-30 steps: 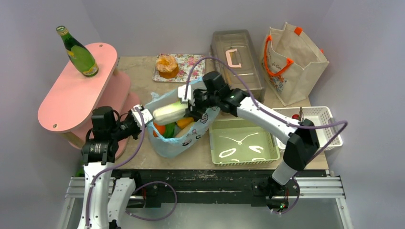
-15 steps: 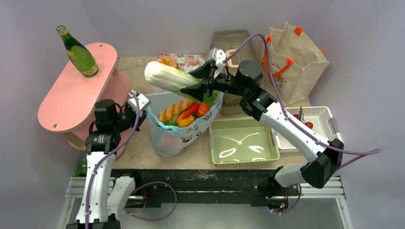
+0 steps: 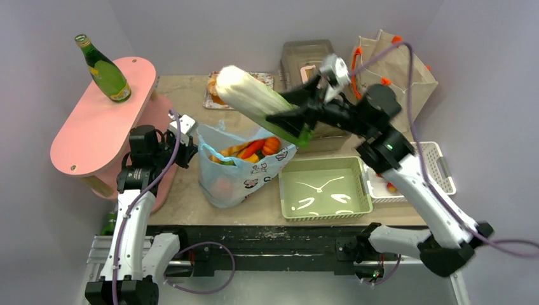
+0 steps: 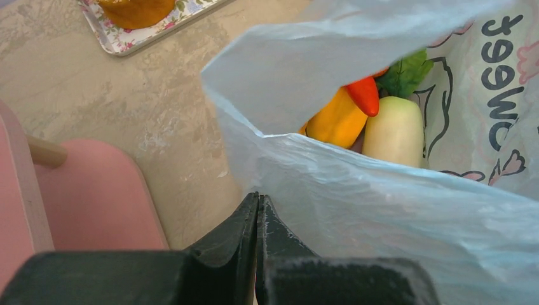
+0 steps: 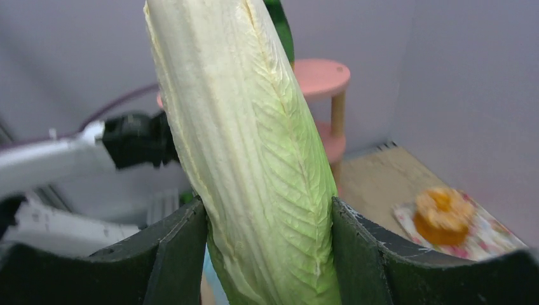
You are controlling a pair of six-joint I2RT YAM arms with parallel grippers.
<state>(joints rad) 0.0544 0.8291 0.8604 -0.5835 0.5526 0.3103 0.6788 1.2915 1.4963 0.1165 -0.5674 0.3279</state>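
left edge: green glass bottle (image 3: 105, 71) stands tilted on the top tier of the pink shelf (image 3: 89, 127), untouched.

left hand (image 3: 182, 131): in its wrist view the fingers (image 4: 245, 222) are pressed together at the near rim of the plastic bag (image 3: 238, 175). they are shut on nothing: the tips are in plain view beside the bag, with no film between them. bag stands on the table (image 3: 184, 190), mouth open upward.

in the bag: red pepper (image 4: 364, 95), yellow pepper (image 4: 337, 121) and a pale white vegetable (image 4: 397, 130), lying against one another.

change over the last second: the napa cabbage (image 3: 260, 105) was low at the bag's mouth, then above it, and now hangs higher and further right. it is clear of the bag and touches nothing but the right hand (image 3: 292, 109). white stalk end points up-left, over the floral tray (image 3: 264, 79). the bag has also drawn more upright.

right hand: clamped on the cabbage near its green end, one finger on each flank in the wrist view (image 5: 254, 159).

meaning: the cabbage is fully out, its weight on the right hand alone.

further right: green tub (image 3: 367, 190), clear lidded box (image 3: 305, 51), tote (image 3: 410, 86), white basket (image 3: 438, 166).
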